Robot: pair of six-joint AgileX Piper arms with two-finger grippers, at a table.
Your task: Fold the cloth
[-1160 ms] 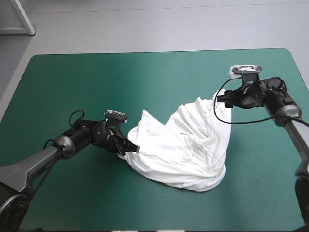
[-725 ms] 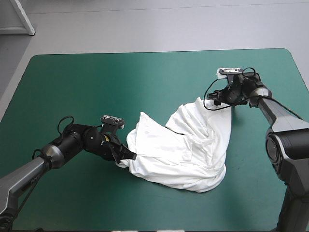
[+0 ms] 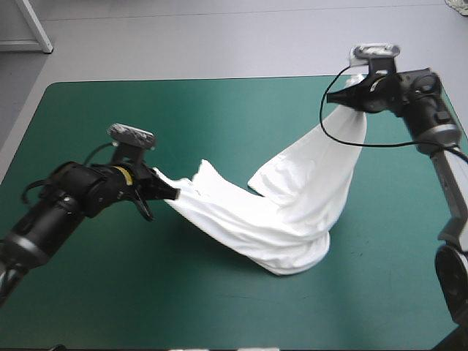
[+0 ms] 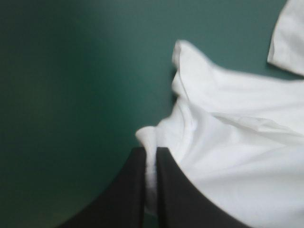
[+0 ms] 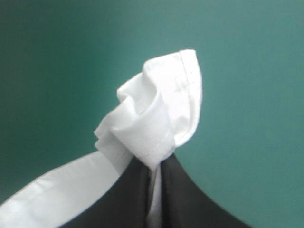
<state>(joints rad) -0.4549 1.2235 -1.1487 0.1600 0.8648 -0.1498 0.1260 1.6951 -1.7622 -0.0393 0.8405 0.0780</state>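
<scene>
Both the left gripper (image 3: 169,194), toward the left edge of the table (image 3: 219,110), and the right gripper (image 3: 348,99), raised near its far right corner, are clamped on the T-shirt (image 3: 292,216), which sags between them onto the table's middle: the spreading-out step, I judge, next calling for pulling it taut and laying it flat.

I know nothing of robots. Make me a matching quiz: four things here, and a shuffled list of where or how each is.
1. left gripper
2. right gripper
3. T-shirt
4. table cover

A. teal-green
B. near the far right corner, shut on cloth
C. white, strung between both grippers, sagging to the table
D. over the table's left half, shut on cloth

Pairs: 1-D, 2-B, 3-C, 4-A
</scene>
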